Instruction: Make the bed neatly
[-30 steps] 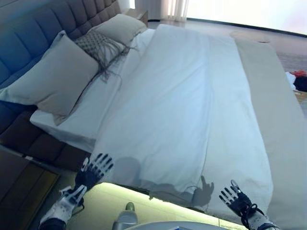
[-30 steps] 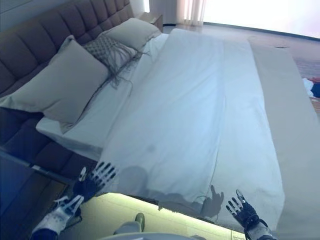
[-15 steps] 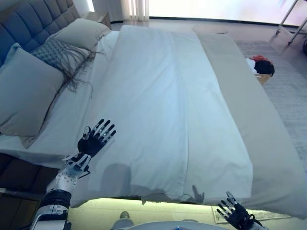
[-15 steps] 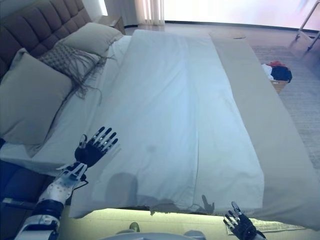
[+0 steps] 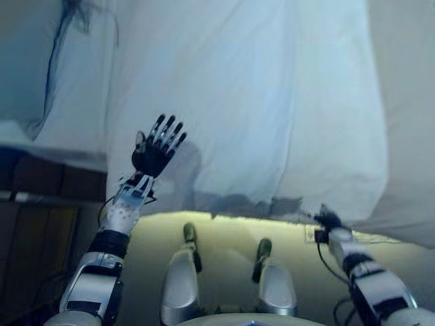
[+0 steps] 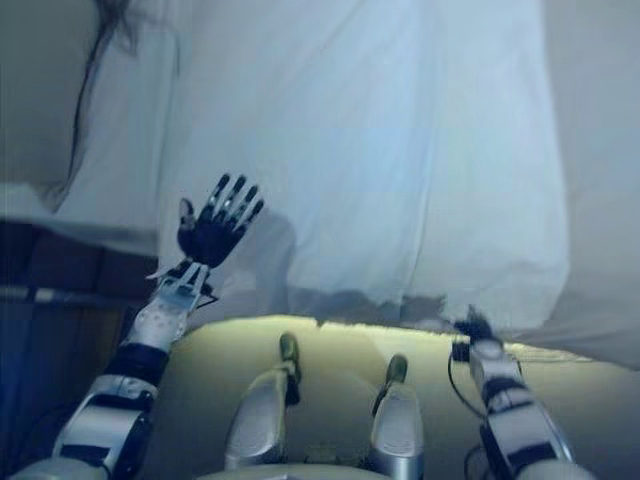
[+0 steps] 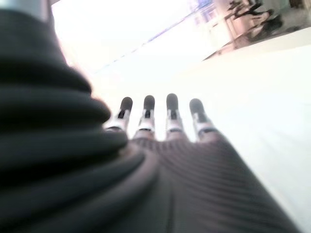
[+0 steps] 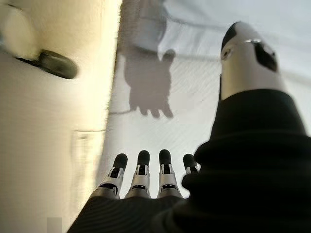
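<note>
The white duvet (image 5: 258, 88) covers the bed and its near edge hangs over the bed's side just in front of me. My left hand (image 5: 155, 151) is open with fingers spread, raised at the duvet's near left corner; in its wrist view the straight fingers (image 7: 146, 111) point along the pale cover. My right hand (image 5: 327, 220) is low at the hanging near edge, towards the right. Its wrist view shows straight fingers (image 8: 140, 177) just short of the white cloth (image 8: 204, 97), holding nothing.
A grey pillow (image 5: 24, 68) with dark fringe strands lies at the far left. A beige cover (image 5: 411, 102) runs along the duvet's right side. The dark bed frame (image 5: 47, 183) shows at the left, with lit floor (image 5: 224, 234) under the bed's edge.
The camera has tipped down and closer to the bed's near edge. My left hand has stayed open over the duvet's left corner, and my right hand has come down to the hanging edge.
</note>
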Robot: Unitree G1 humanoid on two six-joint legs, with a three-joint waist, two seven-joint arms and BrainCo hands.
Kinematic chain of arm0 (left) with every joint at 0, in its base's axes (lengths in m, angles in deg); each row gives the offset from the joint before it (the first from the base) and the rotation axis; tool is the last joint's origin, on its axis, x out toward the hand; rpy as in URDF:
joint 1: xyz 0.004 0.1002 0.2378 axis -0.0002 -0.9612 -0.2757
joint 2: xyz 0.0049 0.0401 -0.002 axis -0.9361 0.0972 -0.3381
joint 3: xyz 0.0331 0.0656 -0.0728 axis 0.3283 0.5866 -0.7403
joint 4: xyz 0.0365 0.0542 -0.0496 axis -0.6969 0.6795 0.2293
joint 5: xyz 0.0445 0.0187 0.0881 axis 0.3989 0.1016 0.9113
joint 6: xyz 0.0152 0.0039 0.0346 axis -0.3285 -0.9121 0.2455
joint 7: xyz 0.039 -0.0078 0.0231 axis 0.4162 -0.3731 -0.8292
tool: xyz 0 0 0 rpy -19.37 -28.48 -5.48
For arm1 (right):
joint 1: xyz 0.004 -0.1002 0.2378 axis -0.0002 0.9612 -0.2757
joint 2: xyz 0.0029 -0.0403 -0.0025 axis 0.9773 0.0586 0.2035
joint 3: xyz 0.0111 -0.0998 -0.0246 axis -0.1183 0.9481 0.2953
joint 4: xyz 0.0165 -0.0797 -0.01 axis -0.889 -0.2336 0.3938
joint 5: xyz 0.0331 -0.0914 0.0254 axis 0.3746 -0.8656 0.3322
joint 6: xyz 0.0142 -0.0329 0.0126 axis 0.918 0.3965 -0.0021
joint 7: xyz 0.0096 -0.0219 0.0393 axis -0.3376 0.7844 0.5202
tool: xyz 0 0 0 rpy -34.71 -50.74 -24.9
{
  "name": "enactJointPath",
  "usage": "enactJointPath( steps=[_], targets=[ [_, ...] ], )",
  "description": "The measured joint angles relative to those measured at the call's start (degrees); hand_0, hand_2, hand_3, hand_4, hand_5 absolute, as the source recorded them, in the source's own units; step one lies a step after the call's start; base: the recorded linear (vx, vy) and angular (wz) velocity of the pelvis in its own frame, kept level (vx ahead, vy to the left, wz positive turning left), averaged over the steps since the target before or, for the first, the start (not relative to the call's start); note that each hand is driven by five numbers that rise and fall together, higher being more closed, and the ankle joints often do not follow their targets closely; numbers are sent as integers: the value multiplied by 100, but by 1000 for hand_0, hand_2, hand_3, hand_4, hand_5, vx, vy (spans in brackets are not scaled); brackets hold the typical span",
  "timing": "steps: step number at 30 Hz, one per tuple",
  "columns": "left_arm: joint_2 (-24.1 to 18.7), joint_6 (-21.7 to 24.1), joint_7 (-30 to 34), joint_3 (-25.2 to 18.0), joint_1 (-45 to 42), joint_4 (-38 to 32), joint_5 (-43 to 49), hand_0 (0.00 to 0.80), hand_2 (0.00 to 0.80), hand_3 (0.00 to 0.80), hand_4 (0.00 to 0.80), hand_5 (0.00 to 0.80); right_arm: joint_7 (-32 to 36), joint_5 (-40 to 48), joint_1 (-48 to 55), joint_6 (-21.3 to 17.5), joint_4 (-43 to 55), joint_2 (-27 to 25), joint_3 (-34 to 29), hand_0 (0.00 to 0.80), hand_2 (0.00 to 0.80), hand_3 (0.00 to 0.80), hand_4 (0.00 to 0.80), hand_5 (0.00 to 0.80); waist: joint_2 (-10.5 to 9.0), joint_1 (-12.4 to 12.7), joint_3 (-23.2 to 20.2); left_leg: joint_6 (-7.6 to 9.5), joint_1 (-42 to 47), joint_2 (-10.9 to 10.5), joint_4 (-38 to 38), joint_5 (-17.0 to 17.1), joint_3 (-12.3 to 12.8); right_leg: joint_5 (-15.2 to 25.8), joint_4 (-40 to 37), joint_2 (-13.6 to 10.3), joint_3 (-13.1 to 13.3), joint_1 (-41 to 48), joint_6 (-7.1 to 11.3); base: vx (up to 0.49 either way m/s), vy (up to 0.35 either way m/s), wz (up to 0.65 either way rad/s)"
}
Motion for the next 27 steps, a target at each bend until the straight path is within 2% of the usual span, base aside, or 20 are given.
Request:
enactJointPath(
  steps=[3, 7, 9, 13, 23, 27],
  targets=[
    [-9, 57, -119, 97, -19, -451, 1, 0, 0, 0, 0, 0, 0, 5, -472, 87, -40, -314, 34, 0, 0, 0, 0, 0, 116, 252, 144, 79, -433, -178, 207, 45, -112, -233, 649, -258, 13, -564, 16, -91, 43, 31],
    [-296, 110, -208, 327, -118, -944, 1, 0, 0, 0, 0, 0, -1, 72, -1094, 162, -53, -571, 250, 0, 0, 0, 0, 0, 178, 489, 183, 131, -1131, -306, 528, 63, -268, -457, 1240, -463, 17, -1286, -34, -80, 54, 26],
    [-442, 173, -221, 499, -224, -1163, 5, 0, 0, 0, 0, 0, -11, 180, -1373, 234, -82, -695, 265, 0, 0, 0, 0, 0, 235, 579, 210, 150, -1456, -336, 695, 59, -310, -506, 1459, -520, 27, -1596, -42, -16, 51, 17],
    [-621, 268, -302, 713, -521, -1373, 2, 0, 0, 0, 0, 0, -5, 347, -1526, 290, -178, -903, 291, 0, 0, 0, 0, 0, 263, 604, 225, 194, -1812, -456, 1009, 5, -389, -676, 1868, -697, 55, -1939, -38, -10, 57, 18],
    [-703, 557, -241, 725, -990, -1753, -266, 0, 0, 0, 0, 0, 304, 712, -1892, 208, -178, -1174, 485, 0, 0, 0, 0, 0, 352, 615, 220, 228, -2308, -462, 1230, -18, -434, -691, 2223, -731, 219, -2581, -66, -39, 55, -5],
    [-704, 593, -148, 724, -1033, -1754, -271, 0, 0, 0, 0, 0, 468, 907, -1895, 26, -177, -1221, 486, 0, 0, 0, 0, 0, 398, 630, 217, 152, -2360, -461, 1196, 31, -562, -671, 2225, -656, 219, -2667, -98, -23, 4, -6]
  ],
)
